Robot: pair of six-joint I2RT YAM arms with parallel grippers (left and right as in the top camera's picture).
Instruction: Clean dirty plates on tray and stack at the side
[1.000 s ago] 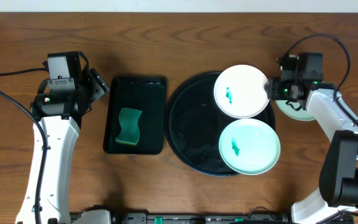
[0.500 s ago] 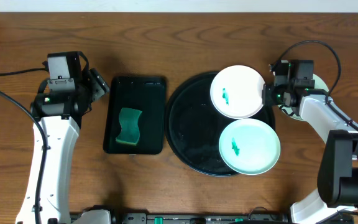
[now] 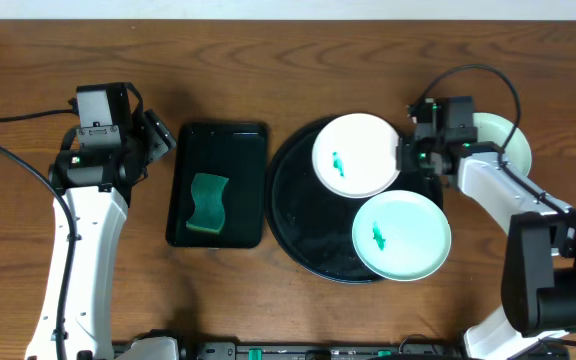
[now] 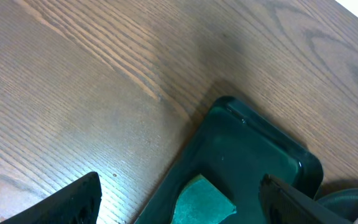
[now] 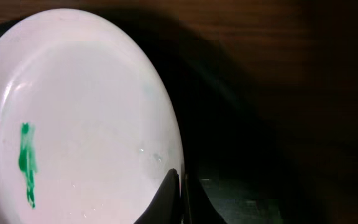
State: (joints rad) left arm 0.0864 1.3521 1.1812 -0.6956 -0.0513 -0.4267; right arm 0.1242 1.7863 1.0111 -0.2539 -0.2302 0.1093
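Three round plates show from overhead — a white plate with a green smear (image 3: 356,155) lies over the far part of the large round glossy black tray (image 3: 303,215). A pale-mint plate with a green smear (image 3: 401,236) sits on the tray's near right, its edge overhanging the rim. The third plate (image 3: 498,135), pale mint too, rests on the wooden table (image 3: 268,60) just right of the tray, partly hidden by the right arm. The right gripper (image 3: 405,158) is pinched on the white plate's right rim; in the wrist view its fingers (image 5: 166,193) meet over that edge. The left gripper (image 4: 179,186) hangs with jaws spread wide, holding nothing, beside the far left corner of the small rectangular black tray (image 3: 218,140) — a green sponge (image 3: 208,203) lies in it.
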